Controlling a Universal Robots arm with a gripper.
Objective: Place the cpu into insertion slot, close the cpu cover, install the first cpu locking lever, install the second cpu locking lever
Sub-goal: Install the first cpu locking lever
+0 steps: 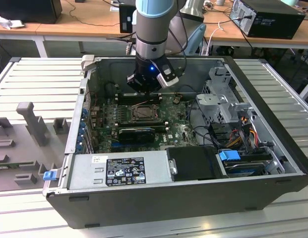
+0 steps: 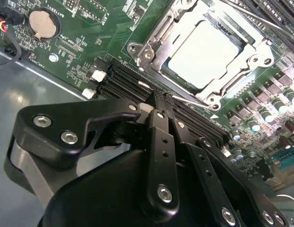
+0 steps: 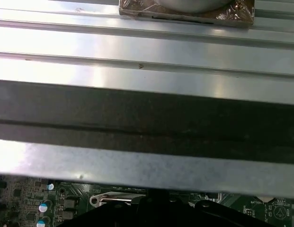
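Observation:
The cpu [image 2: 203,52] lies flat in the insertion slot [image 1: 144,113], its silver top showing through the window of the cpu cover [image 2: 151,45]. The cover's metal frame lies down around the chip. A thin metal locking lever [image 2: 184,99] runs along the socket edge nearest my gripper [image 2: 158,100]. The black fingers are shut with nothing between them, and their tips sit just beside that lever. In the exterior view the gripper [image 1: 146,87] hangs inside the open computer case, just behind the socket.
Black memory slots [image 2: 123,78] lie between the gripper and the socket, and a coin battery [image 2: 42,23] sits farther off. The power supply [image 1: 119,171] fills the case front. A drive cage [image 1: 223,104] with cables stands at the exterior view's right. The case wall [image 3: 147,118] is close.

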